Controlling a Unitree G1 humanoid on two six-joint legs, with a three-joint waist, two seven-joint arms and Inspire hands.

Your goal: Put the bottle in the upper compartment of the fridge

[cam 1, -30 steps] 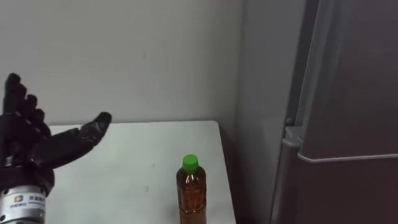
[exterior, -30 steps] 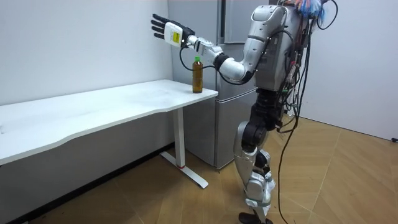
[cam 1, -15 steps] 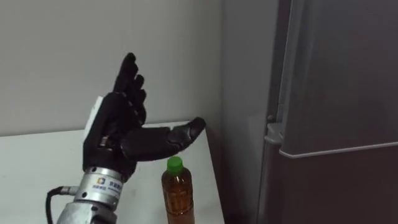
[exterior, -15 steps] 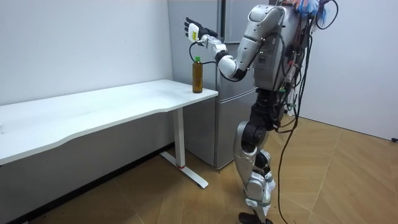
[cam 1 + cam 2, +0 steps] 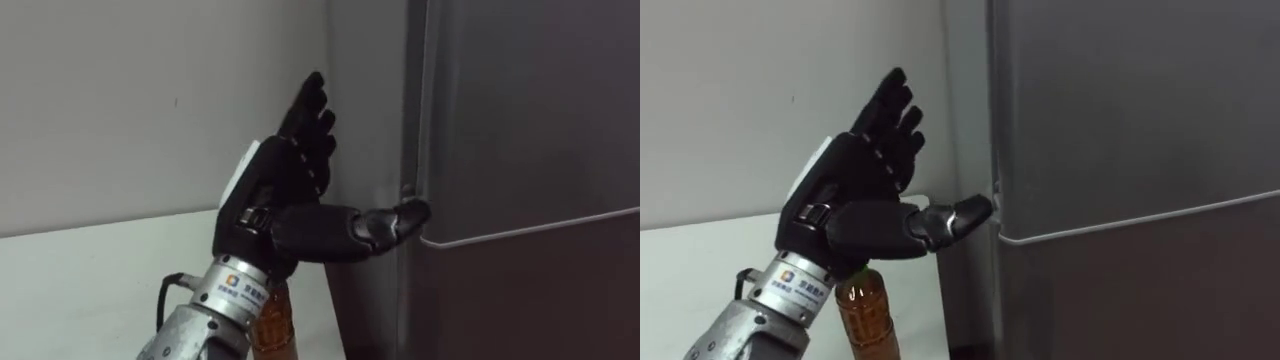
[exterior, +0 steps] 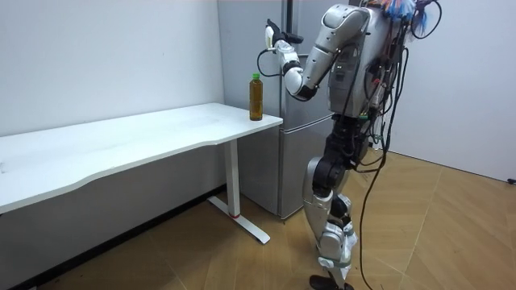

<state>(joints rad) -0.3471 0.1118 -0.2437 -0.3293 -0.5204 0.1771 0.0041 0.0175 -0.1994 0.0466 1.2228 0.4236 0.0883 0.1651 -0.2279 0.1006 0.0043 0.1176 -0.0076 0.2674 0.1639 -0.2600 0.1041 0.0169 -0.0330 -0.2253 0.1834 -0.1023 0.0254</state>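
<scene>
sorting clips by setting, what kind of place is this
Likely a sparse indoor test room with a kitchen corner rather than a furnished home: a tall grey fridge stands by a bare wall, beside a long white table carrying one bottle, on a wooden floor.

The upper fridge door [image 5: 530,110] is closed, its flat front barring the way in, and the lower door [image 5: 530,300] beneath the seam is closed too. The left robot hand [image 5: 285,190], fingers spread, is raised at the door's near edge with its thumb tip at the seam. Under its wrist the bottle [image 5: 865,315] stands on the counter [image 5: 80,270] corner, blocking a straight descent. The wall [image 5: 120,90] closes the back. Only a narrow gap separates the counter end from the fridge's side panel [image 5: 365,120]. Left of the bottle there is open room above the counter.
</scene>
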